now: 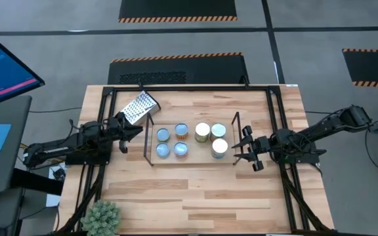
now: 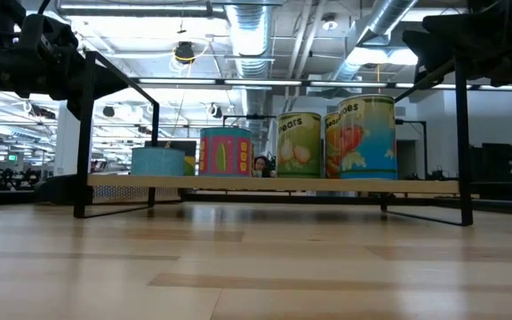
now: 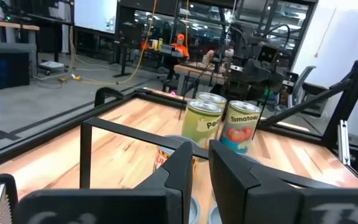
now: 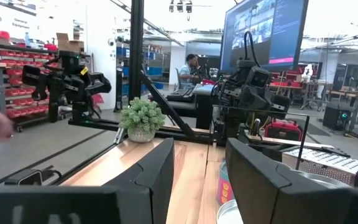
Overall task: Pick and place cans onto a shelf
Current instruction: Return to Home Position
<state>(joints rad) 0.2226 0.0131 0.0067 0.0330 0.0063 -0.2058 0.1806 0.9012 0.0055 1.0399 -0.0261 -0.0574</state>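
The cans point(image 1: 202, 132) all stand on the shelf point(image 1: 199, 155), straight ahead of both empty grippers: the right gripper point(image 1: 241, 150), fingers partly open, is just beside its end, and the left gripper point(image 1: 133, 134), with a narrower gap, is a little farther off, so you pull each one straight back.

Grey floor point(image 1: 320, 26) all round, with black hazard-striped mats point(image 1: 178, 9) laid on it. Silver ducts point(image 2: 249, 27) and strip lights point(image 2: 140, 9) are seen overhead. Well ahead of the right jaws a big screen point(image 4: 263, 31) is hung, with racks of red bins point(image 4: 5, 62) lined up off to one side. Far beyond the left jaws, a person in orange point(image 3: 180, 45) is seated at a desk.
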